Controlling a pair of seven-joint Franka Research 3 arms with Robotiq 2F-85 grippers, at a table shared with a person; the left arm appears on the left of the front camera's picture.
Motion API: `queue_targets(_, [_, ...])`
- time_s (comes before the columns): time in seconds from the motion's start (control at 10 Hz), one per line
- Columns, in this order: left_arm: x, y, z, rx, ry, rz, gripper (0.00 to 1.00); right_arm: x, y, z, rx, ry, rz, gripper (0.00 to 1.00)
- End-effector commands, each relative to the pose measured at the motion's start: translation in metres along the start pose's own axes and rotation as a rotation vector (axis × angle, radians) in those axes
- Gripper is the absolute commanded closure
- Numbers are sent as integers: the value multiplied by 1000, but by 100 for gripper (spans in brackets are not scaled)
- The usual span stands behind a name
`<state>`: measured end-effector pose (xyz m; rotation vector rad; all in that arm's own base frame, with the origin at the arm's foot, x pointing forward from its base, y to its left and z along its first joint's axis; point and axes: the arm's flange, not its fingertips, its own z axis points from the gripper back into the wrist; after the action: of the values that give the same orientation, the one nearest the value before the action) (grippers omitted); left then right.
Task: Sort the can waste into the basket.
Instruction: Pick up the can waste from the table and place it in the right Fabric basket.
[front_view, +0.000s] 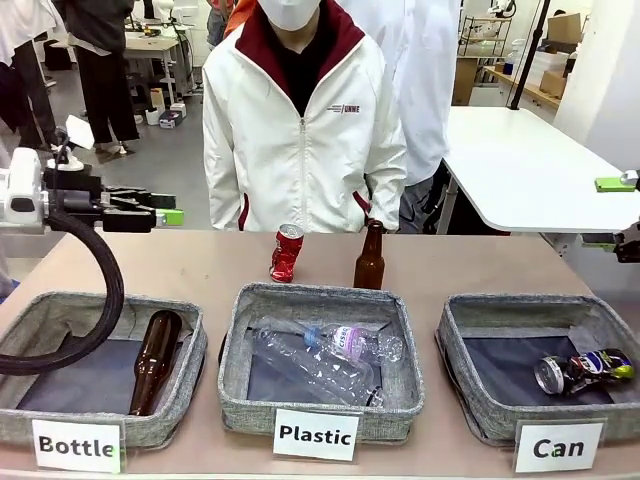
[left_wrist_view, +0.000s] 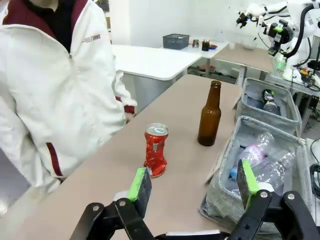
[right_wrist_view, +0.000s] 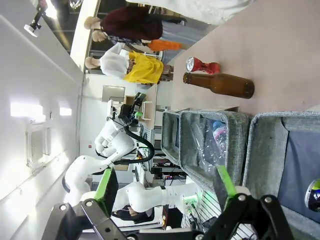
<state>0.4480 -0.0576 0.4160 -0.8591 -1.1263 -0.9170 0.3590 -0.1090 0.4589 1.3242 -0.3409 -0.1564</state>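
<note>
A crushed red can (front_view: 286, 252) with a silver top stands upright on the table behind the middle basket, in front of the person. It also shows in the left wrist view (left_wrist_view: 156, 150) and the right wrist view (right_wrist_view: 202, 65). A dark crushed can (front_view: 585, 369) lies inside the grey "Can" basket (front_view: 470, 390) at the right. My left gripper (front_view: 165, 207) hovers open and empty at the far left, well above the table, and points toward the red can (left_wrist_view: 194, 180). My right gripper (front_view: 622, 215) stands open and empty at the right edge, above the Can basket (right_wrist_view: 165, 182).
A brown glass bottle (front_view: 369, 258) stands right of the red can. The "Plastic" basket (front_view: 320, 405) holds clear bottles and the "Bottle" basket (front_view: 170, 420) holds a brown bottle. A person in a white jacket (front_view: 300, 130) stands at the far edge.
</note>
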Motion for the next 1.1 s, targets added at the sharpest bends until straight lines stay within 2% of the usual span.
queue_targets(0.0, [29, -19, 0, -53, 11, -1, 11, 2, 1, -1, 19, -11, 9, 0])
queue_targets(0.1, [29, -19, 0, -53, 11, -1, 11, 2, 1, -1, 19, -11, 9, 0])
queue_targets(0.2, [8, -5, -1, -14, 3, -3, 11, 2, 1, -1, 19, -11, 9, 0])
queue_targets(0.3, [3, 20, -23, -52, 31, -40, 11, 2, 1, -1, 19, -11, 9, 0])
queue_targets(0.4, [2, 43, -51, -104, 6, -88, 11, 2, 1, -1, 19, -11, 9, 0])
queue_targets(0.5, [-3, 66, -82, -144, 42, -176, 11, 2, 1, -1, 19, -11, 9, 0])
queue_targets(0.6, [-8, 80, -101, -158, 89, -212, 11, 2, 1, -1, 19, -11, 9, 0])
queue_targets(0.9, [-23, 96, -136, -267, 151, -162, 11, 2, 1, -1, 19, -11, 9, 0])
queue_targets(1.0, [-13, 97, -124, -299, 97, -138, 11, 2, 1, -1, 19, -11, 9, 0])
